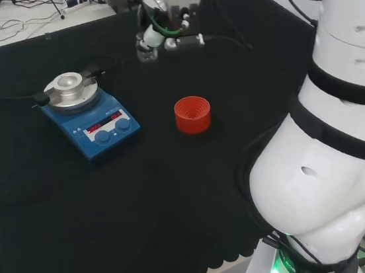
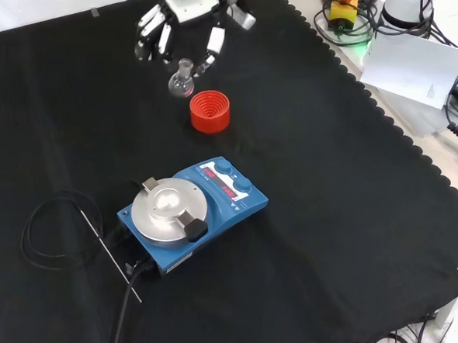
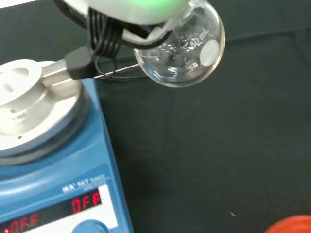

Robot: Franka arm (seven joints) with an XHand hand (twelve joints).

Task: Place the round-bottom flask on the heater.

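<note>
hanging from curled fingers — flask above the cloth.

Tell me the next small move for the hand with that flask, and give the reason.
Probably carry the flask sideways toward the heater, keeping it raised. The hand has the flask lifted clear of the cloth, beside the red stand rather than on it, and the heater's round metal top is bare and some way off, so it must travel before lowering.

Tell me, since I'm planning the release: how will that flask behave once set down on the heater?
The flask looks like clear empty glass, so probably light and breakable. Its round bottom would likely roll unless seated in the dished metal top of the heater.
</note>
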